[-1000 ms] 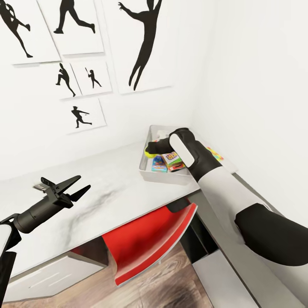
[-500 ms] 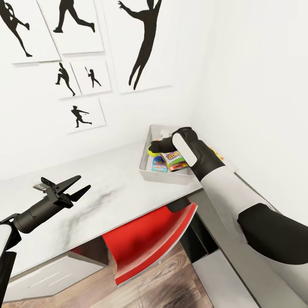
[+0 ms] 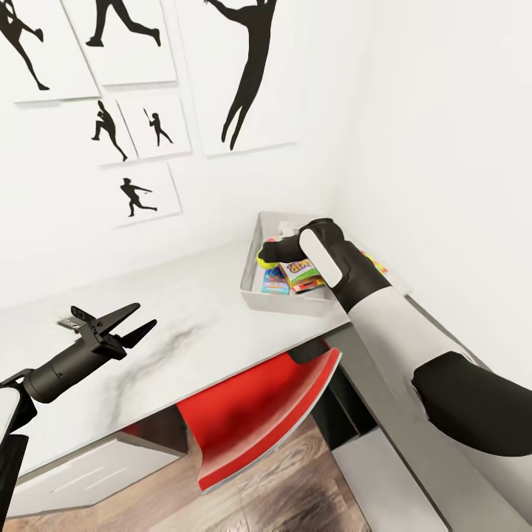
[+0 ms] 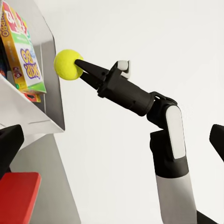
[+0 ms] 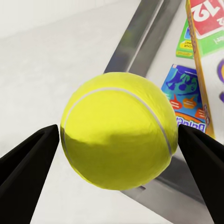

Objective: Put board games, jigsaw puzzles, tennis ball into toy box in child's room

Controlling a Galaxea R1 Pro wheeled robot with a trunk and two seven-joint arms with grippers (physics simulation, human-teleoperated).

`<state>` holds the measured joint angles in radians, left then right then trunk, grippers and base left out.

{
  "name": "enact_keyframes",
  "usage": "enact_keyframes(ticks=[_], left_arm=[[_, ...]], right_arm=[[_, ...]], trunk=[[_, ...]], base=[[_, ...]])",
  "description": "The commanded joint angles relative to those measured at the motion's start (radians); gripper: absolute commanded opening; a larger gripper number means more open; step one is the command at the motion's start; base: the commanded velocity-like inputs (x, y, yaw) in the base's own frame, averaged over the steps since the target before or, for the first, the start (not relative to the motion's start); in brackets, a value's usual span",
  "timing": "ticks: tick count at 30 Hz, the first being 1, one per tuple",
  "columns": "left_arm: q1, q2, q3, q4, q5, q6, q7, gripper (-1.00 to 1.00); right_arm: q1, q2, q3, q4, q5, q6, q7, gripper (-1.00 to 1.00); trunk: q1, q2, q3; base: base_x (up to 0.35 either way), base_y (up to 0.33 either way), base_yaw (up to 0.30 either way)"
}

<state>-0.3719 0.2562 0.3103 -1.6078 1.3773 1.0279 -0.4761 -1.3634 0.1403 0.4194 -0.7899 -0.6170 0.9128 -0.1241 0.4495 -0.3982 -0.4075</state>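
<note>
The tennis ball (image 5: 119, 135) is clamped between the fingers (image 5: 28, 163) of my right gripper (image 4: 74, 65), which is shut on it. It hangs over the left rim of the light-grey toy box (image 3: 284, 303), partly above the table (image 3: 185, 310). In the head view the ball (image 3: 263, 256) peeks out from behind my right wrist. Board games (image 3: 295, 277) lie inside the toy box (image 5: 135, 51), among them a teal-blue one (image 5: 191, 93) and a green one (image 4: 23, 56). A strip of jigsaw puzzle (image 3: 373, 264) shows past my forearm. My left gripper (image 3: 144, 314) hovers open and empty over the table's left part.
A red chair (image 3: 258, 414) is tucked under the table in front of the toy box. White walls meet in a corner just behind the box, with black silhouette pictures (image 3: 244, 74) on the left wall. White drawers (image 3: 81, 473) sit under the table at the left.
My right gripper with the ball has edged slightly right, further over the toy box rim. The head view has shifted a little. The left arm has not moved.
</note>
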Motion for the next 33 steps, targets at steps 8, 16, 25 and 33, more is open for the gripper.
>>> enact_keyframes(ticks=[8,16,25,33], left_arm=[[-0.001,0.000,0.001,0.000,-0.004,0.004,-0.006,1.00],[-0.001,0.000,0.001,0.000,-0.004,0.004,-0.006,1.00],[-0.004,-0.002,-0.005,0.000,-0.004,0.006,-0.014,1.00],[-0.020,-0.003,-0.053,0.000,-0.004,0.007,-0.046,1.00]], right_arm=[[0.001,0.000,0.003,-0.001,-0.009,0.002,-0.011,-1.00],[0.001,-0.001,0.002,0.001,-0.009,0.001,-0.011,-1.00],[0.002,0.000,0.003,0.009,-0.009,0.001,-0.011,-1.00],[0.004,0.001,0.004,0.012,-0.009,0.001,-0.011,-1.00]], trunk=[[0.001,-0.002,-0.004],[0.001,-0.002,-0.012],[0.001,-0.002,-0.025],[0.001,-0.002,-0.038]], base=[[0.000,0.000,0.000],[0.000,0.000,0.000],[0.000,0.000,0.000],[0.000,0.000,0.000]])
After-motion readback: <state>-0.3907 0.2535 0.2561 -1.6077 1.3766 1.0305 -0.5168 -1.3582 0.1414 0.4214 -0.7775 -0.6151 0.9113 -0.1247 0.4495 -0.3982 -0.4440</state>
